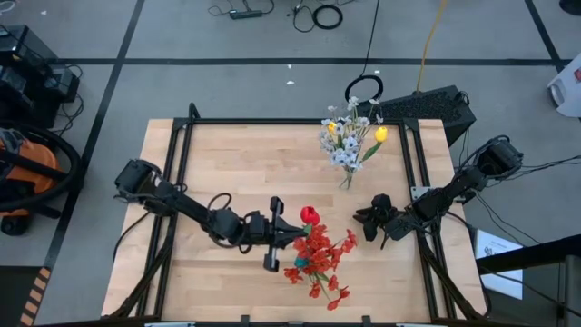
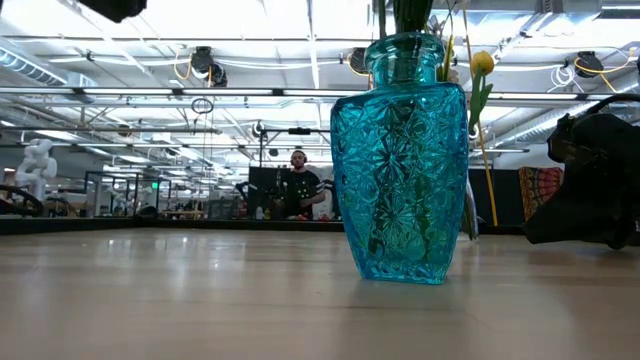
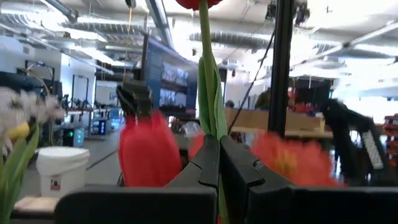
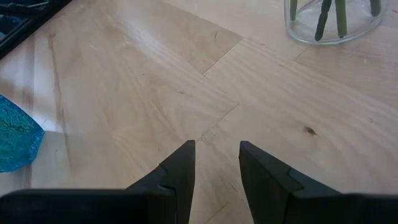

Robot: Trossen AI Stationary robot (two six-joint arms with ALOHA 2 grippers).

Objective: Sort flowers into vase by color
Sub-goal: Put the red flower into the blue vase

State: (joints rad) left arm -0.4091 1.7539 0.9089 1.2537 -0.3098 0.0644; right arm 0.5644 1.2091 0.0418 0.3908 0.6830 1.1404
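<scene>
My left gripper [image 1: 292, 232] reaches from the table's left to just above the blue glass vase [image 1: 300, 270], which holds sprays of red blossoms [image 1: 322, 259]. It is shut on a red tulip [image 1: 310, 215]. The left wrist view shows the gripper [image 3: 219, 140] with blurred red blossoms [image 3: 148, 155] behind it. A clear vase [image 1: 348, 179] stands on the table farther back with whitish sprigs [image 1: 343, 145] and a yellow tulip [image 1: 381, 134]. My right gripper [image 1: 368, 219] [image 4: 217, 146] is open, low over bare wood between the two vases. In the low view the blue vase [image 2: 400, 160] rests on its base. My left gripper pinches the red tulip's green stem [image 3: 210, 118] between its two fingers, some way below the bud [image 3: 199, 2]. The fingers come level from the table's left and lie across the stem. The stem stands upright in the hold. Its lower end is hidden behind the fingers.
Black frame rails [image 1: 182, 154] run along the table's sides. There is bare wood on the left half [image 1: 218, 163] and at the near right corner. Beyond the far edge, a person [image 2: 298, 185] sits in the room behind the table.
</scene>
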